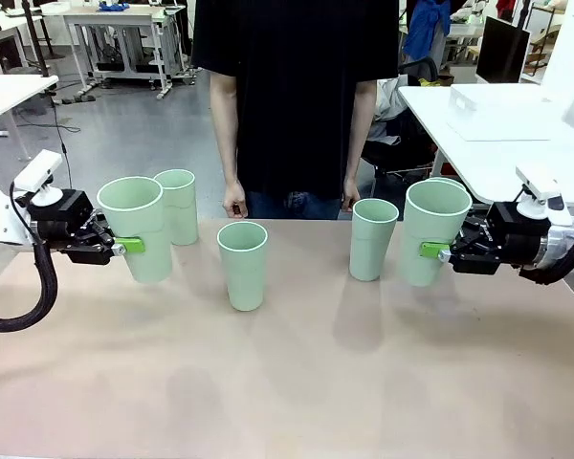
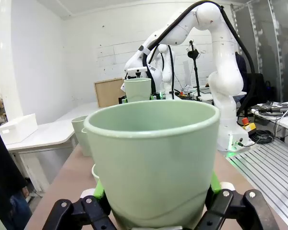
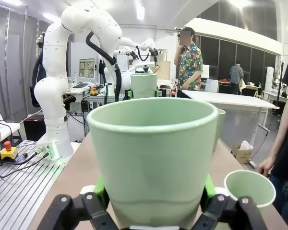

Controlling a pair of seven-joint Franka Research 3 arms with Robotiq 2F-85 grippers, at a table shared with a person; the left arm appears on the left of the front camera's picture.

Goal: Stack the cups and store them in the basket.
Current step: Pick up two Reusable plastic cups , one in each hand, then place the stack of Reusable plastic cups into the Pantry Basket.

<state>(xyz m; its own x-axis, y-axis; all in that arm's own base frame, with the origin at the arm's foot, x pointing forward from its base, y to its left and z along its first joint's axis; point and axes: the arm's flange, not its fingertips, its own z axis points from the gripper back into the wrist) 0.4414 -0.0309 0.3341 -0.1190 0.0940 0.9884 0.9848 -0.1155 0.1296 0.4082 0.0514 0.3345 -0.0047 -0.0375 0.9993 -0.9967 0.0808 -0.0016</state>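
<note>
The left gripper (image 1: pixel 124 247) is clamped on the left cup (image 1: pixel 139 234) at the counter's (image 1: pixel 287 382) left side, and the right gripper (image 1: pixel 438 251) on the right cup (image 1: pixel 430 234) at its right. Between them stand a far cup (image 1: pixel 182 206), a middle cup (image 1: pixel 242 268) and a third cup (image 1: pixel 373 241).

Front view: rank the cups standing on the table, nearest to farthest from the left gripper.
1. Far-left cup, just behind the held cup in the left gripper.
2. Middle cup, centre, nearer the camera.
3. Right-of-centre cup, on the right half.
</note>
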